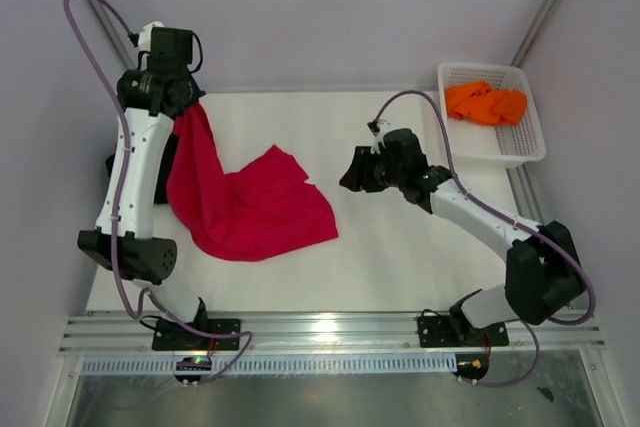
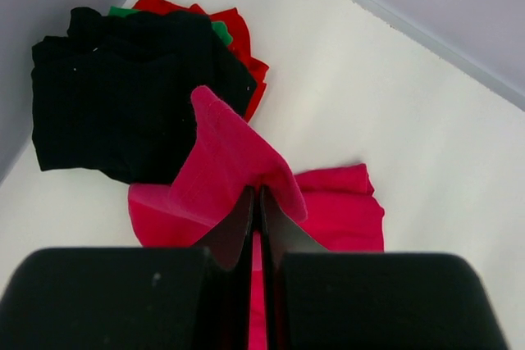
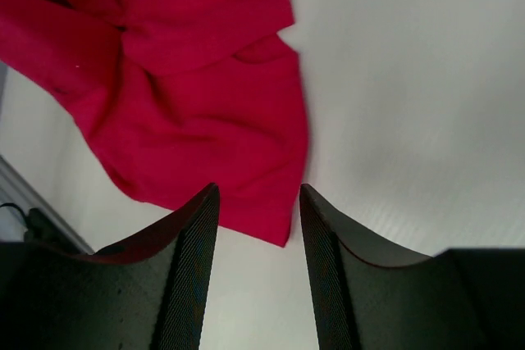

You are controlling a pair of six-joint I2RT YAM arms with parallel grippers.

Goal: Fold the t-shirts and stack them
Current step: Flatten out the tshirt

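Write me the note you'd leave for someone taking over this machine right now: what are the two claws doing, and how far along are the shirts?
Left gripper: shut on a corner of the crimson t-shirt, holding it up; the rest lies crumpled on the table.
Right gripper: open, empty, by that shirt's right edge.
Done: black t-shirt folded on top of a red t-shirt at the far left.
Left: fold and stack the crimson one, then the orange t-shirt bunched in the basket.

A white table (image 1: 380, 247) sits between pale grey walls (image 1: 300, 7), aluminium rail (image 1: 330, 332) in front.
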